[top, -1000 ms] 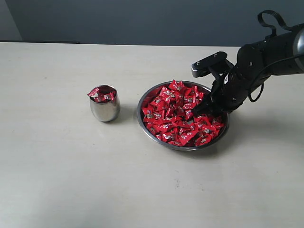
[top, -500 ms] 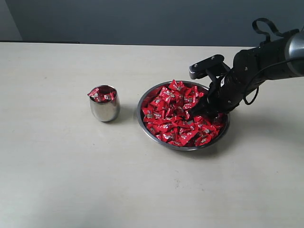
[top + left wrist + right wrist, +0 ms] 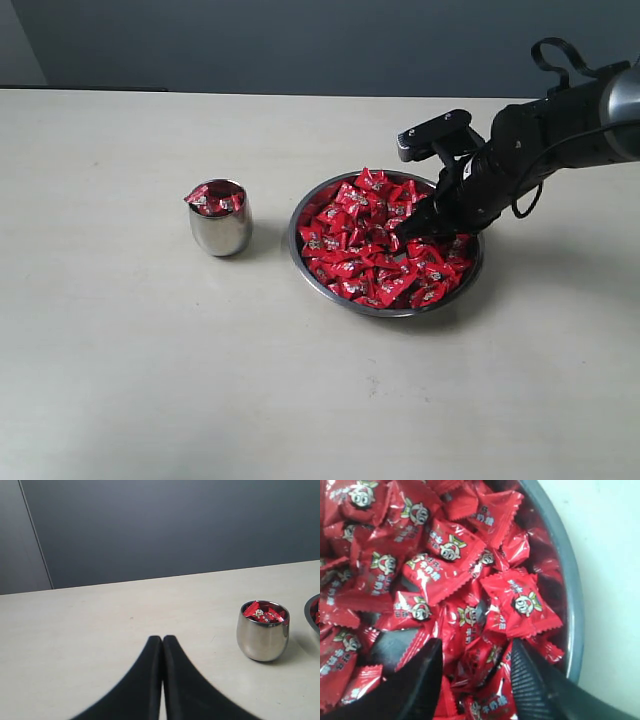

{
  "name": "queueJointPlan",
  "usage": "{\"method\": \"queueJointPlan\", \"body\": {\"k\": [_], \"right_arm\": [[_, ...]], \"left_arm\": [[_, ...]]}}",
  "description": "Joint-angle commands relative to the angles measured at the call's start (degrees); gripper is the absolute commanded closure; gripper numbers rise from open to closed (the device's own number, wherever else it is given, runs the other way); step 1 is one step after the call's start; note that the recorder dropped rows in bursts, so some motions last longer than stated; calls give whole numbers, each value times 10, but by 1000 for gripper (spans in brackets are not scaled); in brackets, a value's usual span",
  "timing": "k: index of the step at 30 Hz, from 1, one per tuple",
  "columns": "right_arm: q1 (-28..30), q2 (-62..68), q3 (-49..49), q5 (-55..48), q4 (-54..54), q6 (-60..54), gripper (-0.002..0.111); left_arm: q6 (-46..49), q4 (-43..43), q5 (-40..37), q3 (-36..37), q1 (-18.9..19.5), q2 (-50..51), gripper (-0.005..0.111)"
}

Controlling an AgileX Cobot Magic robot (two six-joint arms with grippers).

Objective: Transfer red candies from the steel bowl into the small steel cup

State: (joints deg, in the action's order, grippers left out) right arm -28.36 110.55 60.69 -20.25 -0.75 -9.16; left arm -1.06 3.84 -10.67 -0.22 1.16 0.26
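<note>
Pale beige table (image 3: 150, 380) against a dark grey-blue wall (image 3: 300, 45)

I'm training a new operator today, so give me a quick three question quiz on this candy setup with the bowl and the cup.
1. True or false: the small steel cup has red candies in it.
2. The right gripper has its jaws: A) pressed shut, B) apart among candies in the steel bowl, C) around the cup.
3. Fill in: the left gripper has its jaws ___.
Key: 1 true; 2 B; 3 shut.
</note>
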Motion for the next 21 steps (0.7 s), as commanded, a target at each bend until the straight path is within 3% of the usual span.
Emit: {"method": "queueJointPlan", "body": {"k": [1,14,17,21], "right_arm": [[3,1,3,0,4,-2,65],[3,24,8,-5,0,-2,66],[3,24,8,-4,-1,-2,78],[3,24,8,2,-1,-2,108]], "left_arm": [[-1,1,4,2,-2,-3,106],[-1,1,3,2,-2,-3,106],[-1,1,3,2,-2,-3,106],[-1,1,3,2,-2,-3,106]]}}
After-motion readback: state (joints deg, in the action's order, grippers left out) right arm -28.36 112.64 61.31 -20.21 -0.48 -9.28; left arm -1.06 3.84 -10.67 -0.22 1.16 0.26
